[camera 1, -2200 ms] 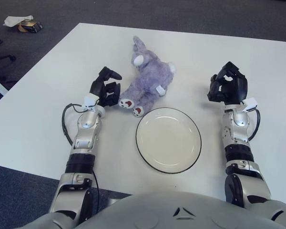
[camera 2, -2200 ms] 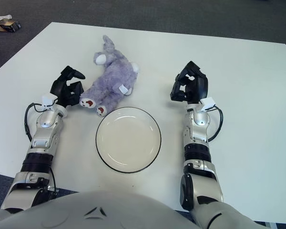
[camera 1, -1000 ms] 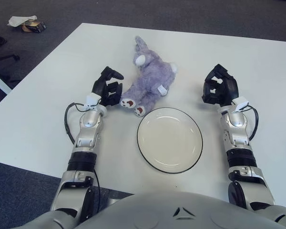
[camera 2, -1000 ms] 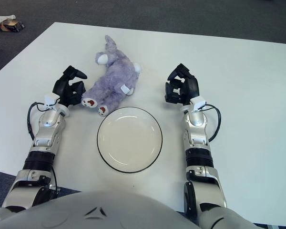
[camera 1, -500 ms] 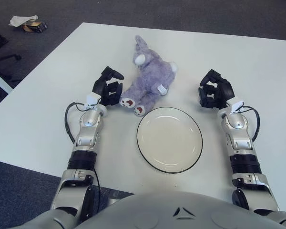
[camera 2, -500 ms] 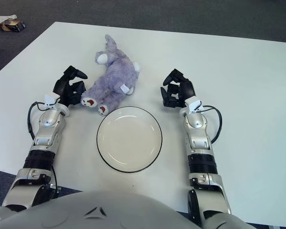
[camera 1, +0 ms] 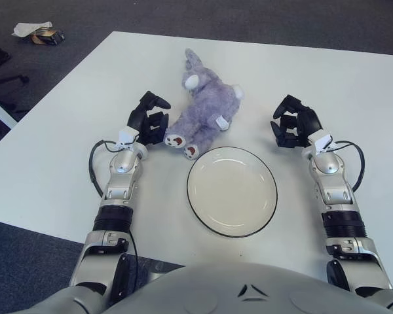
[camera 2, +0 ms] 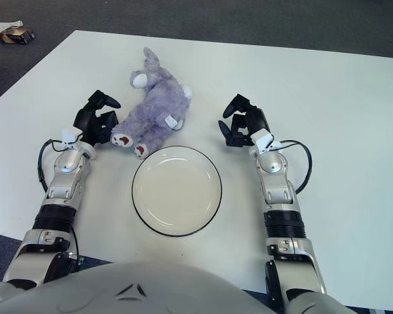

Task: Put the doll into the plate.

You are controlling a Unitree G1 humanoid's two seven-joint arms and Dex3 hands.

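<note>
Nearest the robot's body, the plate (camera 1: 232,190) lies flat on the white bench (camera 1: 65,118), between the two forearms. It is cream inside with a dark rim, and nothing is in it.

Just beyond the plate's left far edge are the doll's feet, pale soles with red marks. The doll (camera 1: 201,110) is a purple plush animal lying on the bench, its body running up and away from the plate, its head with the white muzzle at the far end and one ear pointing farther still. A small white tag shows on its flank. The doll is close to the plate but not in it.

The left hand (camera 1: 146,120) shows just to the left of the doll's feet. Its dark fingers are loosely curled with gaps between them, and they hold nothing; whether a fingertip touches the plush cannot be told.

The right hand (camera 1: 293,124) is to the right of the plate's far edge, well apart from the doll, with bare bench between them. Its fingers are loosely curled, turned toward the doll, and grip nothing.

Far off on the dark floor (camera 1: 268,23), beyond the bench's left corner, lies a small box with crumpled white paper (camera 1: 30,28).
</note>
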